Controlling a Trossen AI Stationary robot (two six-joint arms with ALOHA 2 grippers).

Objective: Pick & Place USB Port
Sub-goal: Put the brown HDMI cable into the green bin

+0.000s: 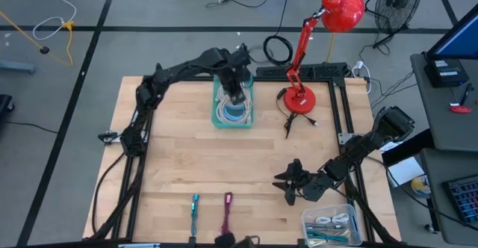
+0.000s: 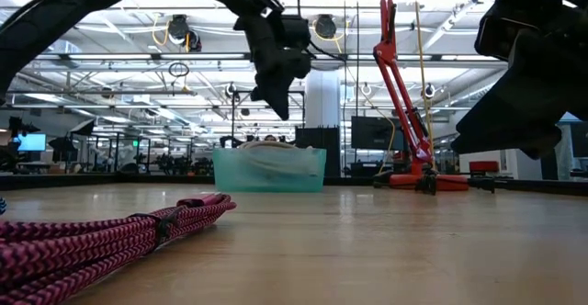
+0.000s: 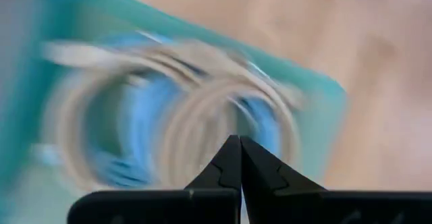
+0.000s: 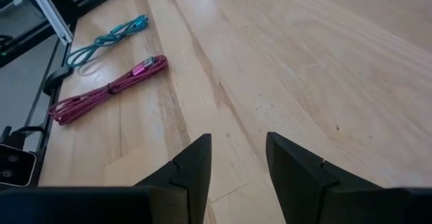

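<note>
A teal bin [image 1: 233, 104] at the table's far middle holds coiled white and blue cables [image 3: 169, 109]. My left gripper [image 1: 234, 91] hangs shut above the coils with nothing between its fingers [image 3: 239, 158]; in the low view it [image 2: 276, 98] is clear of the bin [image 2: 268, 169]. A magenta USB cable [image 4: 111, 88] and a teal one [image 4: 108, 38] lie bundled flat on the wood near the front edge. My right gripper [image 4: 237, 150] stands open and empty over bare wood at the near right [image 1: 290, 182].
A red desk lamp [image 1: 302, 91] stands on its base at the far right, a black cord beside it. A clear container [image 1: 328, 224] with cables sits at the near right corner. Black frame rails [image 1: 345, 106] run along the right edge.
</note>
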